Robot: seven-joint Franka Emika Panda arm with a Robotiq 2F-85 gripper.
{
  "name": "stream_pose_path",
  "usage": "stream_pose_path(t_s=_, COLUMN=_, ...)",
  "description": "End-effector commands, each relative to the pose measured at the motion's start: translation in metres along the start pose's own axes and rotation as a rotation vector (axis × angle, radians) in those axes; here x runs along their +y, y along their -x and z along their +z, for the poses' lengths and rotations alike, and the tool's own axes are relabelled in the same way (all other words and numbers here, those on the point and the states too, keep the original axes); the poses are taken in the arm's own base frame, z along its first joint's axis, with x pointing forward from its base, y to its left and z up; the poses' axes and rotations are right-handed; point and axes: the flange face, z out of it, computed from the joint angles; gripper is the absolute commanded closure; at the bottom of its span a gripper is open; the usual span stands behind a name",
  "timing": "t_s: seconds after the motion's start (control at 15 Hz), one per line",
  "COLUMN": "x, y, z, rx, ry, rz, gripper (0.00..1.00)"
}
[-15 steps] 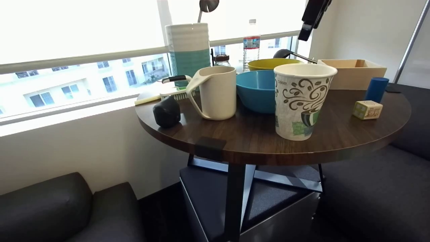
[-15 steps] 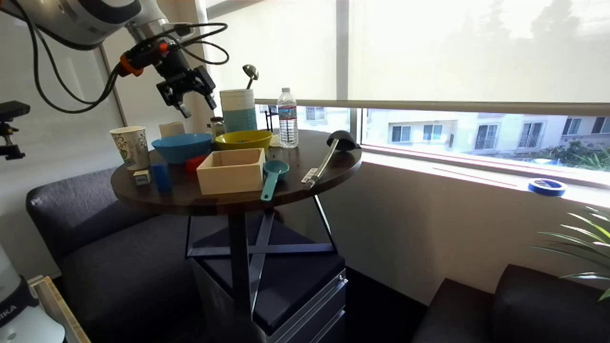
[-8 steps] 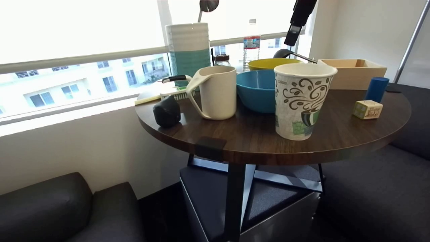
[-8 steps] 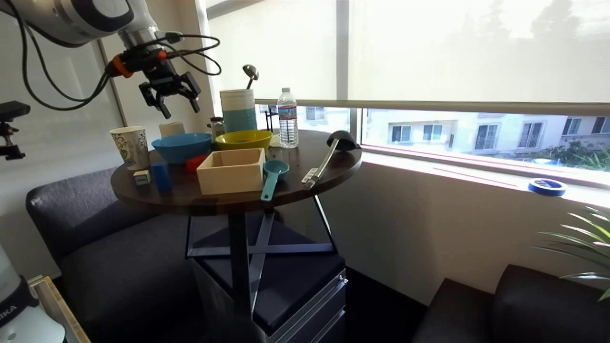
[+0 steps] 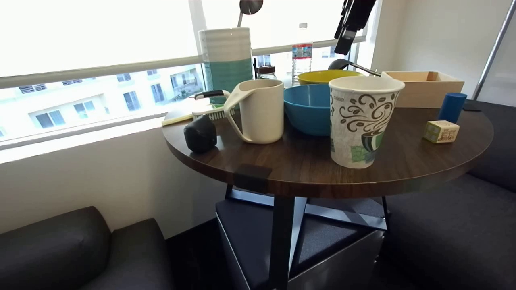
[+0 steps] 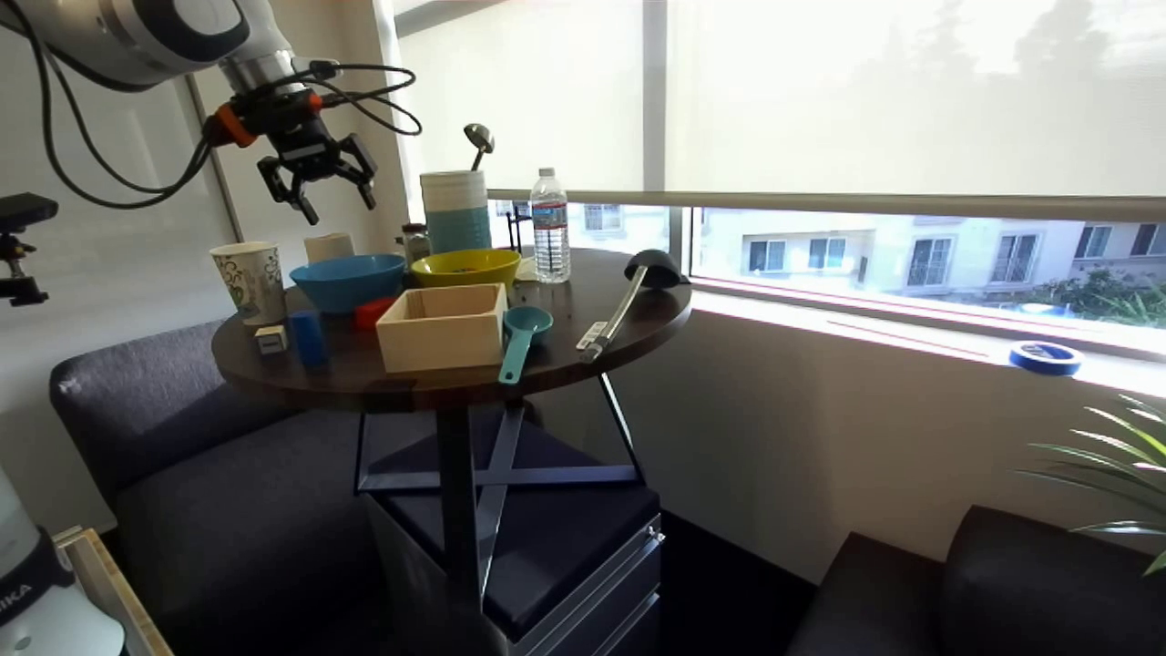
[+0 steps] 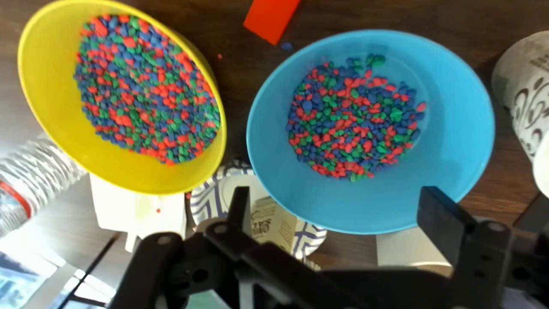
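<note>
Shifted sideways in both exterior views since a second ago, the gripper (image 6: 341, 210) hangs above a crowded table (image 5: 298, 165), its jaws wide apart. Nearest in the wrist view is the blue bowl (image 7: 450, 150), set on the table between the yellow bowl (image 7: 55, 86) and a paper cup (image 7: 529, 92), with red, green and blue pebbles (image 7: 351, 124) covering part of its bottom. Similar pebbles fill much of the yellow bowl. A red block (image 7: 272, 19), only partly in view from the wrist, lies near the blue bowl. Farther out, a mug (image 5: 264, 110) stands upright beside the blue bowl, and a teal scoop (image 6: 524, 333) rests beside a wooden box (image 6: 446, 342). A bottle (image 6: 551, 237) stands upright near the yellow bowl, and a black ladle (image 6: 654, 266) lies toward the table's edge. Beyond the table, a blind (image 6: 893, 100) hangs partway down the window (image 6: 820, 273).
</note>
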Motion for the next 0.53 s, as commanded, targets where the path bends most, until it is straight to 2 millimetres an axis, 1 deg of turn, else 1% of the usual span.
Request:
stream_pose_path(t_s=0.0, x=-0.027, y=-0.042, z=-0.004, rx=0.059, ry=-0.022, rz=-0.157, gripper=0.00)
stream_pose_path(t_s=0.13, x=-0.038, y=-0.064, z=-0.006, rx=0.114, ry=-0.040, rz=-0.193, gripper=0.00)
stream_pose_path(t_s=0.27, x=-0.041, y=-0.085, z=-0.002, rx=0.163, ry=-0.032, rz=-0.185, gripper=0.00)
stream_pose_path(t_s=0.33, x=-0.042, y=-0.094, z=0.004, rx=0.175, ry=-0.031, rz=-0.175, gripper=0.00)
stream_pose_path(t_s=0.47, x=-0.038, y=-0.106, z=0.021, rx=0.183, ry=-0.025, rz=-0.167, gripper=0.00)
